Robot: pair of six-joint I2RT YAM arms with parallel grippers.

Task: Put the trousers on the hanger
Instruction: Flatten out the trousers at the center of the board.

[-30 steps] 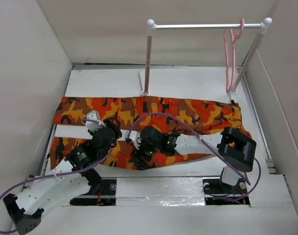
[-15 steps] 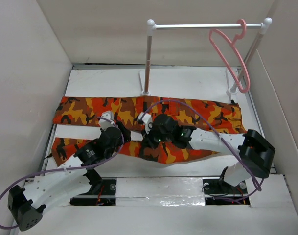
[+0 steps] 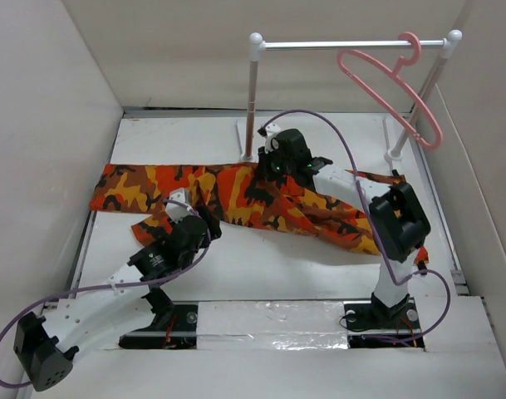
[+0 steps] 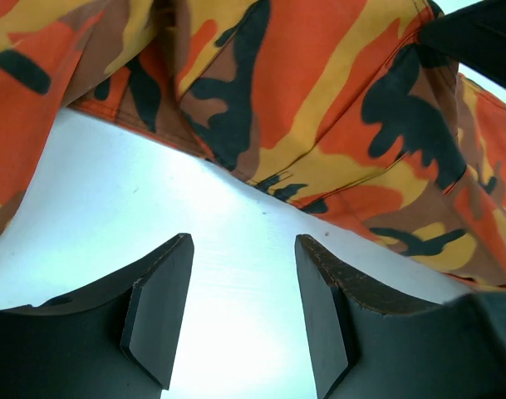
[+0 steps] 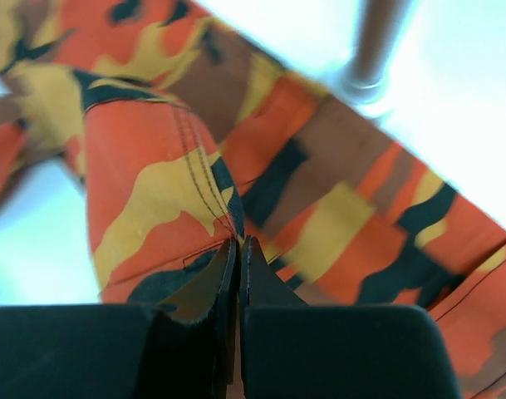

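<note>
- left claw [image 3: 201,218] first: what's it doing?
- half open with nothing between the fingers, over the bare white tabletop [image 3: 277,258]. in its wrist view the claw [image 4: 243,249] sits just short of a hem, apart from it.
- and the cloth?
- the soft orange, red, yellow and black camouflage trousers [image 3: 228,189] lie with their long axis left to right across the table. the left end is flat and the right half is bunched, slanting toward the near right.
- right claw?
- right claw [image 3: 279,156] is pressed together on a raised fold of the trousers [image 5: 153,166] near the foot of the white rail's left post [image 3: 252,100]. the jaws meet with cloth caught between them (right claw [image 5: 238,245], seen from the wrist).
- the hanger?
- the thin pink plastic triangular hanger [image 3: 419,48] hooks over the right end of the white rail [image 3: 352,43]. it's up and to the right of the pinched fold, well apart from it. the right arm is nearer, so i'd judge the cloth must travel rightward and upward.
</note>
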